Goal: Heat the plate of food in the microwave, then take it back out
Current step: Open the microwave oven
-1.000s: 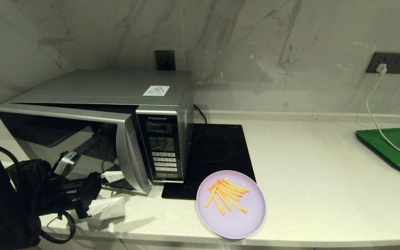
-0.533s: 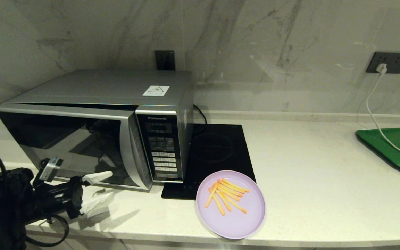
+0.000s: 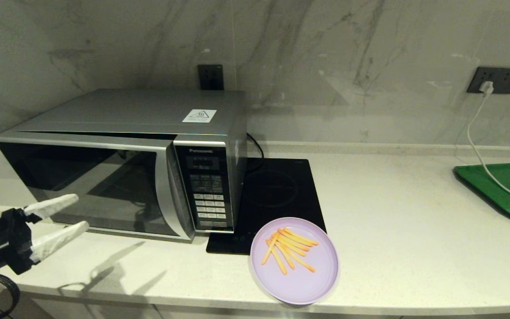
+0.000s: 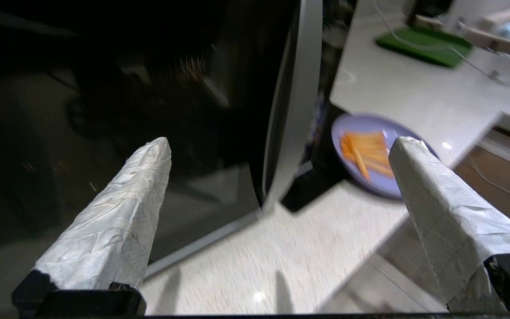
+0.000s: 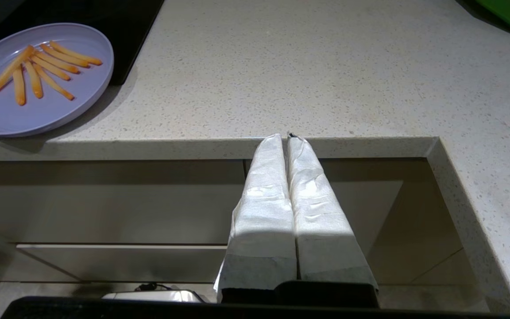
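While the plate of food (image 3: 294, 260) sits at the table's (image 3: 405, 230) front edge, just right of the microwave (image 3: 122, 161) and overlapping the black hob (image 3: 277, 195), it reads round, pale lilac, flat. Thin orange fries fan out, long axes running front-left to back-right. Microwave door nearly closed. Left pincer (image 3: 58, 218) spread wide, empty, front-left of the door. Right pincer (image 5: 287, 138) pressed together below the table edge.

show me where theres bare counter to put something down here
Widest bare patch: counter between the induction hob and green tray. A smaller strip lies before the microwave, near the open left gripper. Crowded around the plate of food.
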